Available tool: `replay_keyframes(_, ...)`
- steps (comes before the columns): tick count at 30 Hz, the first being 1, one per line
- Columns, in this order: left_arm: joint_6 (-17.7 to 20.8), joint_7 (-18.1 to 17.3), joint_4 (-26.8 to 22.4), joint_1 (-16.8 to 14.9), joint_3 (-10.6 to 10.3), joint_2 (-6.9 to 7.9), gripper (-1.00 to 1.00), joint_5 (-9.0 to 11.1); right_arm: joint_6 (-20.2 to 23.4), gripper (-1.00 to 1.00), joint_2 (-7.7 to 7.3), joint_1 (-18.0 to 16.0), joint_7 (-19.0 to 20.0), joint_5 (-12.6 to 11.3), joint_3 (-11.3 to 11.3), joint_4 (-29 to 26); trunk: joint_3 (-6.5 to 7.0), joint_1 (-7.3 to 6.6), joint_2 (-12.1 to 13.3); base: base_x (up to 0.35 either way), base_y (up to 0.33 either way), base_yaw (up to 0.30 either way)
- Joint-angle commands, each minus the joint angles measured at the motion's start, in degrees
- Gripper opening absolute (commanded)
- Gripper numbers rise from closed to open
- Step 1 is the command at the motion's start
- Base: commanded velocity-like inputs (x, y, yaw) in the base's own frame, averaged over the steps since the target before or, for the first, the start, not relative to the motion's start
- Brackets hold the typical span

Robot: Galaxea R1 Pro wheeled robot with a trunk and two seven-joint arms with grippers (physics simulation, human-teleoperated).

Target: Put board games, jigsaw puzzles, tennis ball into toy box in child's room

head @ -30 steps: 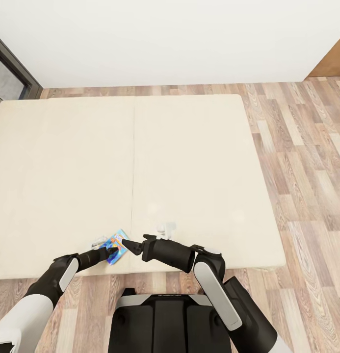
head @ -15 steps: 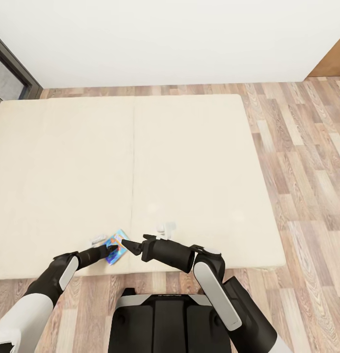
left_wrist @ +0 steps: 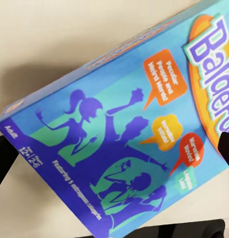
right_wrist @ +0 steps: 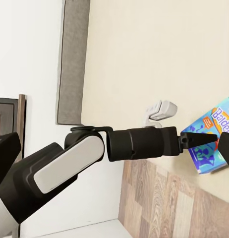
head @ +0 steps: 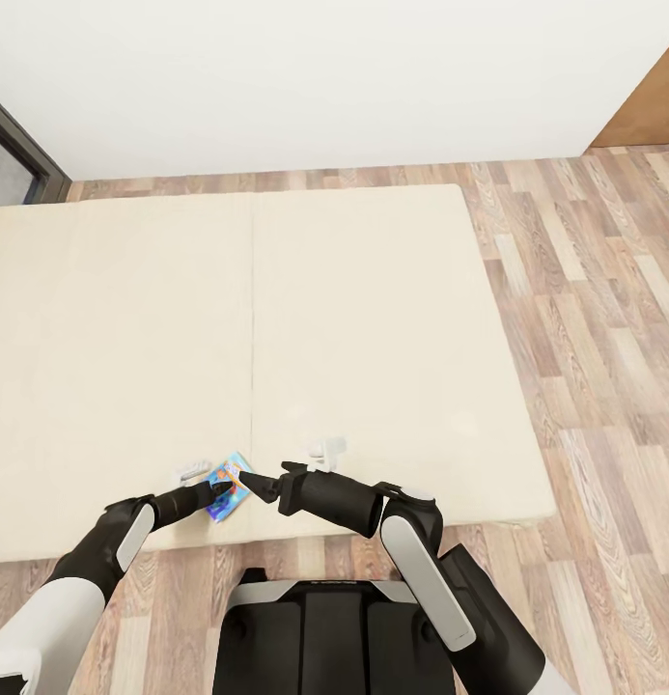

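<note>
Board game (left_wrist: 119, 134) sits closest to me, a flat blue box printed with purple silhouettes and orange speech bubbles, held in my left gripper (head: 221, 490) above the near edge of the bed (head: 373, 319). Dark fingertips (left_wrist: 5, 158) show at opposite edges of the box in the left wrist view, so the jaws are closed on it. From the head camera its long axis runs diagonally, near corner toward my left arm and far corner up toward the mattress middle (the box looks tilted rather than lying flat). My right gripper (head: 260, 484) points at the box from the other side, just beside its corner; I cannot tell how wide it stands. Beyond the grippers the cream mattress is plain and wide, with a seam down its middle. Wood-plank floor (head: 595, 319) lies to my right and along the far side, bordered by a white wall (head: 324, 77).
</note>
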Motion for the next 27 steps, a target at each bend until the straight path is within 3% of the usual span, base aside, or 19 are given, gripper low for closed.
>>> replay_keyframes(1, 0.5, -0.1, 0.0, 0.0, 0.2, -0.02, 1.00, 0.3, 0.3, 1.00, 0.02, 0.0, 0.2, 0.1, -0.1, 0.0, -0.06, 0.03, -0.1, 0.000, 0.000, -0.012)
replay_keyframes(27, 0.5, -0.3, -0.1, 0.0, 0.2, 0.03, 1.00, 0.3, 0.3, 1.00, 0.02, 0.0, 0.2, 0.1, -0.1, 0.0, 0.19, 0.03, -0.1, 0.000, 0.000, -0.046)
